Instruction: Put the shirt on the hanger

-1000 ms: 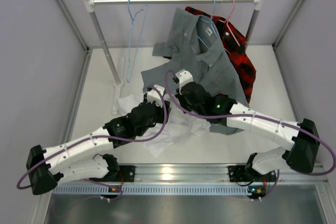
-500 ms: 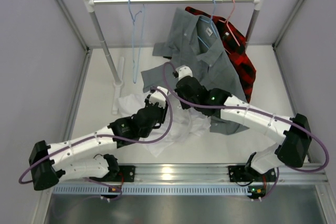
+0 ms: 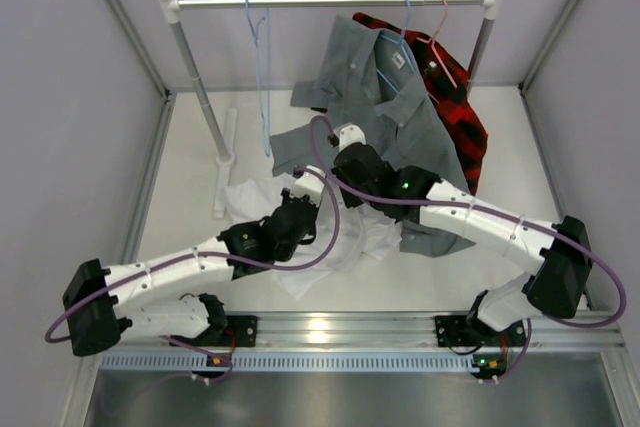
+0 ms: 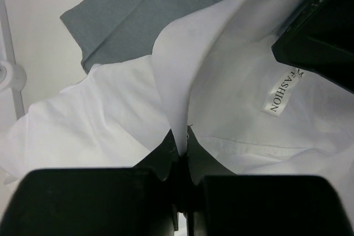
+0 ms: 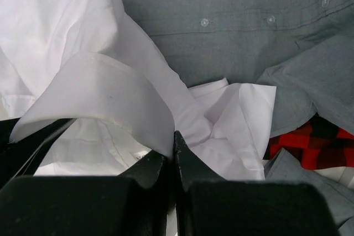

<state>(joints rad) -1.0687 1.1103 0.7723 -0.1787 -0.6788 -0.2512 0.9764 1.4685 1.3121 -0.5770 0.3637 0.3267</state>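
The white shirt lies crumpled on the table under both arms, its collar lifted. My left gripper is shut on one collar edge, beside the label. My right gripper is shut on another fold of the shirt's collar. In the top view the two grippers, left and right, stand close together at the shirt's far edge. The bare light-blue hanger hangs on the rail to the left, apart from both grippers.
A grey shirt on a blue hanger and a red-and-black plaid shirt on a pink hanger hang from the rail just behind the grippers. The rack's left post and foot stand to the left. Walls close in both sides.
My left gripper has moved in to the right and shut on the collar. The right arm has barely shifted. The bare hanger's lower end has swung to the right.
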